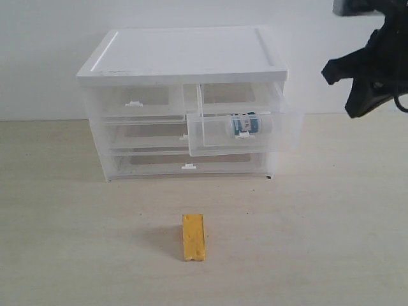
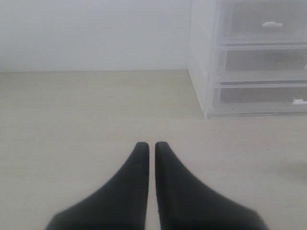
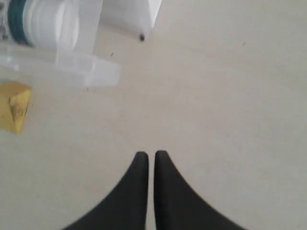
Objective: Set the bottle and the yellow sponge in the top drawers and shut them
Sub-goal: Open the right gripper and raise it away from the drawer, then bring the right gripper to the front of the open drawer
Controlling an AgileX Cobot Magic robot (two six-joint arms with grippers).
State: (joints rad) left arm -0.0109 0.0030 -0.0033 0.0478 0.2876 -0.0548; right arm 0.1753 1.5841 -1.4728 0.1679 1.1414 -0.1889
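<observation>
The bottle lies on its side inside the right top drawer, which is pulled out of the white-topped cabinet. The left top drawer is pushed in. The yellow sponge lies on the table in front of the cabinet. My right gripper is shut and empty, held high at the right, above the table beside the open drawer; bottle and sponge show in its view. My left gripper is shut and empty, well above the table, away from the cabinet.
Two full-width drawers below are shut. The right arm hangs dark at the upper right. A pale wall stands behind the cabinet. The wooden tabletop stretches around the sponge.
</observation>
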